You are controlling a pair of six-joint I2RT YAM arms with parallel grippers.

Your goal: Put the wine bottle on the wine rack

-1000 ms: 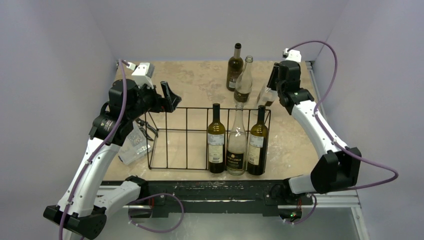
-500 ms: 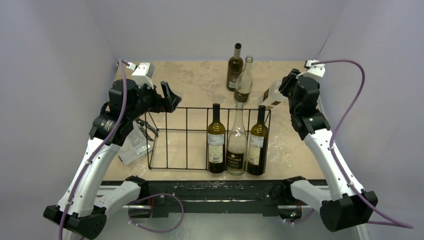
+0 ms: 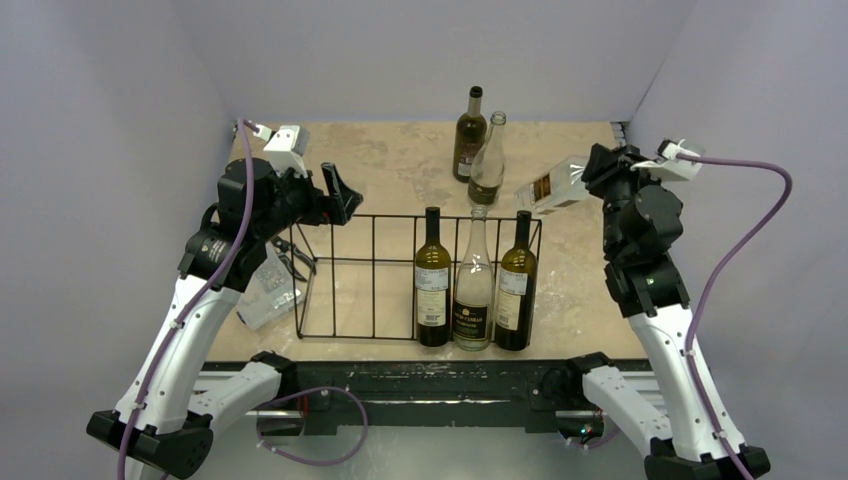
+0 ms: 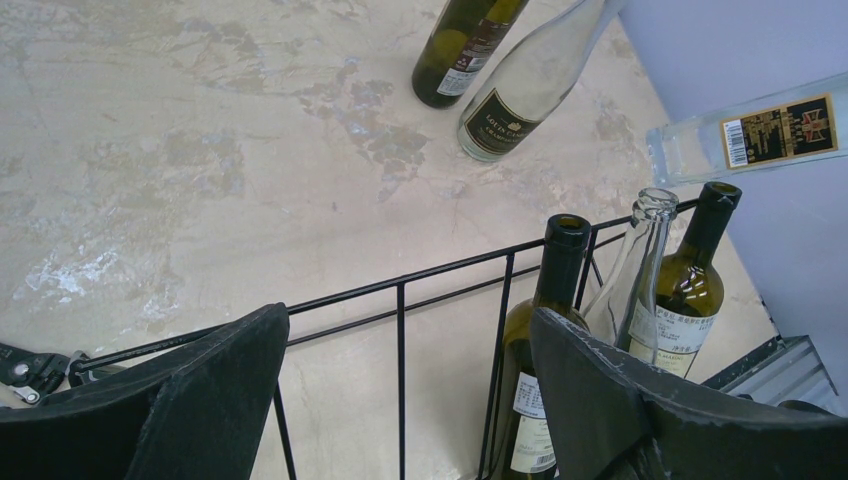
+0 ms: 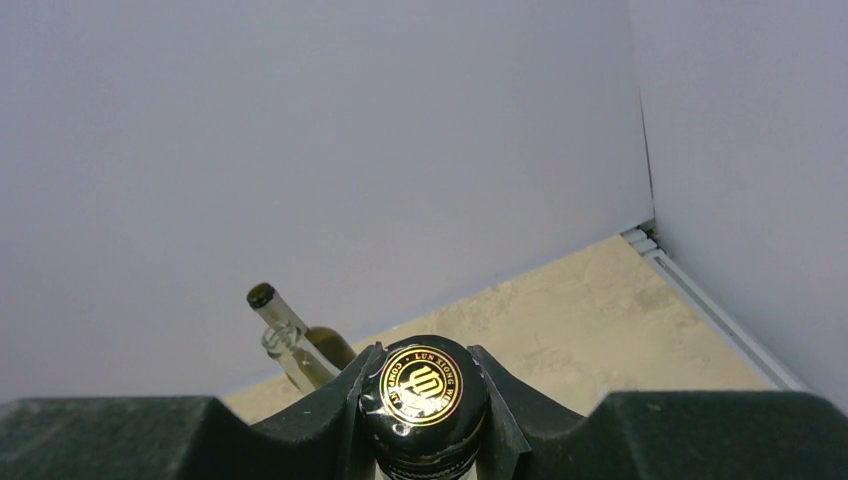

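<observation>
"Tan marbled worktop (image 3: 400, 160), pale grey walls on three sides. What's at the far left?"

"The left gripper (image 3: 338, 195), hanging over the rear left corner of the wine rack (image 3: 372, 216). Its jaws are spread. From its own wrist camera the rack's top wire runs across the gap between them, and nothing is pinched."

"And lower down on that side?"

"A clear plastic box (image 3: 265, 290) lies on the worktop just beside the rack's left end."

"What's inside the rack?"

"Three stand upright in a row at its right end: a dark bottle (image 3: 432, 290), a clear-glass bottle (image 3: 473, 285) and an olive bottle (image 3: 516, 285)."

"Anything behind it?"

"A brown bottle (image 3: 468, 125) and a tall clear bottle (image 3: 487, 160) stand just beside each other near the back wall, apart from the rack."

"So where is the wine bottle?"

"The wine bottle (image 3: 552, 187) is in the air, outside the rack, up by its right rear corner. It's clear glass with a label and lies nearly level, with its base toward the rack and its neck to the right."

"And the gripper holding it?"

"The right gripper (image 3: 603, 165) is pinched shut on the neck. Its wrist view shows the black-and-gold cap (image 5: 424, 388) wedged between the two fingers (image 5: 300, 425)."
</observation>
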